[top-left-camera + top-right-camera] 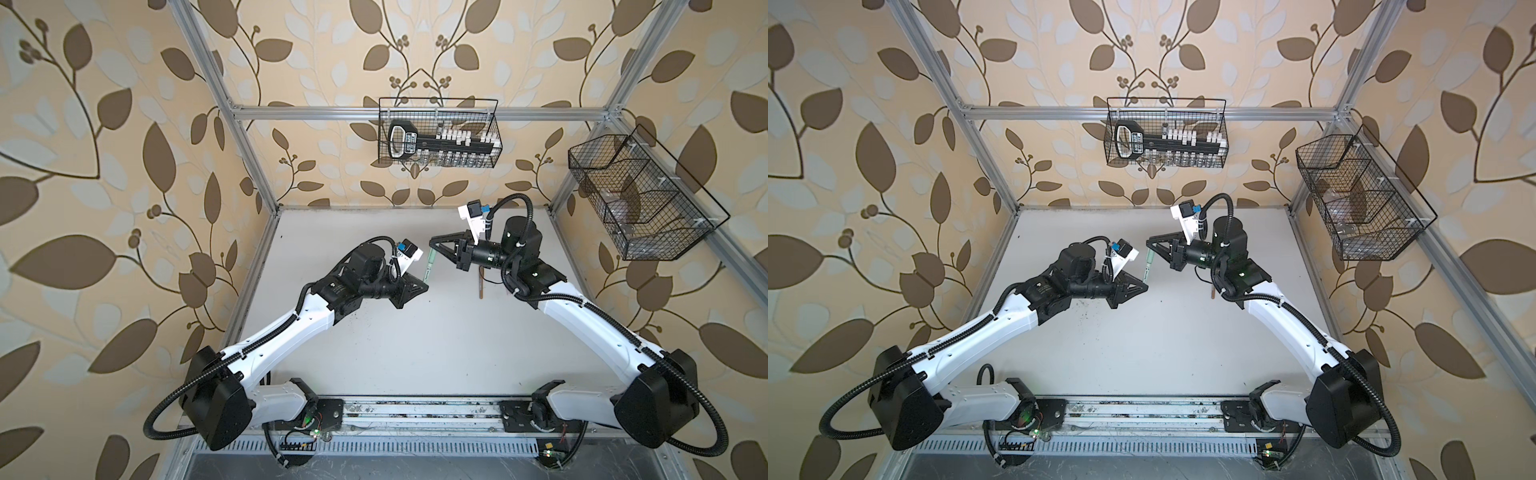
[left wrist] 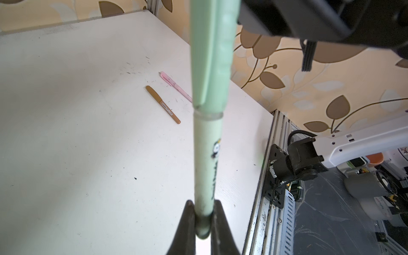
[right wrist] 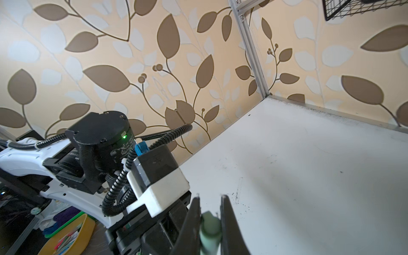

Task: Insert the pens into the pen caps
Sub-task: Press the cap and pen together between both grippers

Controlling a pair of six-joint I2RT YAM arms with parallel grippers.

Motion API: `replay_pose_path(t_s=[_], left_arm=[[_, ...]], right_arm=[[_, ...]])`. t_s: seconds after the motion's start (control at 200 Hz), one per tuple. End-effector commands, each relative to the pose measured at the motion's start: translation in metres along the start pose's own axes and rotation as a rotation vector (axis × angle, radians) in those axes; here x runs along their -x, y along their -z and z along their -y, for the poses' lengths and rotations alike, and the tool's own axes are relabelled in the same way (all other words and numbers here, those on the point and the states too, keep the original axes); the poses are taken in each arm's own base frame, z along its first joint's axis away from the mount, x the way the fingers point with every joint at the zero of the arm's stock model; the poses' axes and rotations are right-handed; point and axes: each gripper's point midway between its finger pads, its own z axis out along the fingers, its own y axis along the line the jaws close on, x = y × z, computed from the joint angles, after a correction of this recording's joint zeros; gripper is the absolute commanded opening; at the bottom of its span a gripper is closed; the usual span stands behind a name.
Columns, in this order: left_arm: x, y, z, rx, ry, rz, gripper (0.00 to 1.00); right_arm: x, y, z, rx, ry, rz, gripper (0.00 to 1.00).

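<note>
Left wrist: left jaws grip pale green pen (image 2: 206, 154), right jaws its green cap (image 2: 212, 55), seemingly seated; tan-brown pen (image 2: 163, 104), pink pen (image 2: 175, 86) capped beyond.

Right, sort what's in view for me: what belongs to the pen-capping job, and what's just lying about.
Job: green pen in the left gripper; green cap on it, in the right gripper; brown pen and pink pen, both capped, on the table.
Lying about: back-wall wire basket with a black key-shaped object; side wire basket.
</note>
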Motion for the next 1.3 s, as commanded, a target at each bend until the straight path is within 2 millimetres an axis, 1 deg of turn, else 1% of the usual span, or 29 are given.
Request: replay_pose_path(t_s=[0.0,0.08,0.2,0.29,0.36,0.43,0.585,0.66,0.725,0.905,1.02,1.14,1.295], left_arm=[[0.096,0.034,0.01,-0.015,-0.155,0.278,0.0],[0.108,0.041,0.002,-0.014,-0.159,0.304,0.0],[0.127,0.05,-0.007,-0.031,-0.157,0.353,0.0],[0.136,0.051,0.003,-0.102,-0.172,0.379,0.0],[0.138,0.048,0.011,-0.166,-0.174,0.366,0.0],[0.139,0.045,0.011,-0.179,-0.172,0.36,0.0],[0.136,0.043,0.006,-0.161,-0.168,0.355,0.0],[0.137,0.043,0.004,-0.147,-0.172,0.354,0.0],[0.14,0.043,0.003,-0.141,-0.175,0.365,0.0],[0.145,0.041,-0.01,-0.075,-0.18,0.364,0.0],[0.149,0.043,-0.017,-0.013,-0.193,0.373,0.0],[0.154,0.05,-0.019,0.031,-0.228,0.38,0.0],[0.163,0.057,-0.017,0.06,-0.268,0.386,0.0]], right_arm=[[-0.059,0.0,0.014,-0.049,-0.089,-0.156,0.0],[-0.074,0.004,0.022,-0.088,-0.122,-0.174,0.0],[-0.099,0.005,0.027,-0.102,-0.18,-0.2,0.0],[-0.11,0.004,0.027,-0.102,-0.202,-0.214,0.0],[-0.116,0.001,0.025,-0.102,-0.216,-0.222,0.0],[-0.121,-0.001,0.022,-0.096,-0.223,-0.233,0.0],[-0.137,-0.008,0.022,-0.074,-0.28,-0.255,0.0],[-0.147,-0.012,0.019,-0.067,-0.292,-0.293,0.0],[-0.152,-0.014,0.018,-0.069,-0.299,-0.312,0.0],[-0.164,-0.01,0.019,-0.088,-0.328,-0.351,0.0],[-0.172,-0.006,0.017,-0.099,-0.342,-0.378,0.0],[-0.183,-0.002,0.014,-0.106,-0.359,-0.416,0.0],[-0.186,0.003,0.008,-0.098,-0.385,-0.426,0.0]])
